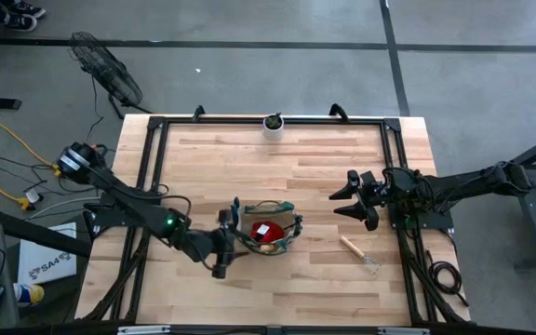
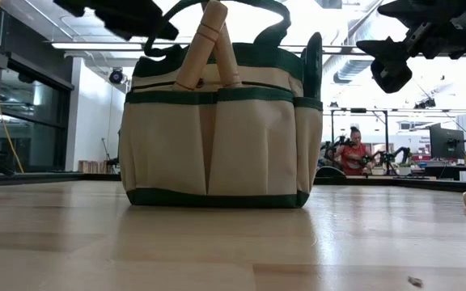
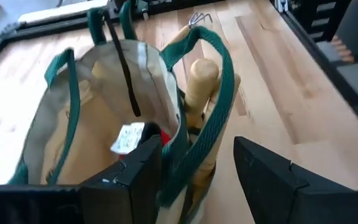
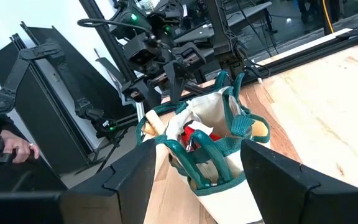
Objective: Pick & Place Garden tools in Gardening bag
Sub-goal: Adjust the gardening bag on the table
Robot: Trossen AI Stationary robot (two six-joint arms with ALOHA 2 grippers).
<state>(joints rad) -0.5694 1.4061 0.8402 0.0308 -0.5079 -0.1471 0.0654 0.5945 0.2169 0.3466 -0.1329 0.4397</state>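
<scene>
- Standing near the front middle of the table (image 1: 249,177), the gardening bag (image 1: 266,231) is upright, with wooden handles (image 2: 207,44) sticking out of its outer pockets and a red item (image 1: 268,231) lying inside.
- One wooden-handled tool (image 1: 358,254) lies loose on the boards, well apart from the bag on the right arm's side; it looks like the last piece not yet bagged.
- The left gripper (image 1: 223,244) sits right at the bag's left rim, jaws half open and holding nothing; in the left wrist view a green strap (image 3: 213,99) and a wooden handle sit in the gap between its fingers (image 3: 135,177).
- Risk: if this gripper pulls away carelessly, a finger may snag the strap and tip or drag the soft bag, spilling tools.
- Risk: closing here would likely pinch the strap or the pocketed handle rather than anything useful.
- The right gripper (image 1: 354,199) hovers above the table, well to the right of the bag, jaws half open and empty, near the loose tool.
- Risk: the tool lies flat, so a shallow grasp may slip or roll it toward the table edge.
- Risk: carrying it over could knock the upright handles or meet the left arm crowding the bag.
- The small white pot (image 1: 274,124) at the far edge seems safely clear.
</scene>
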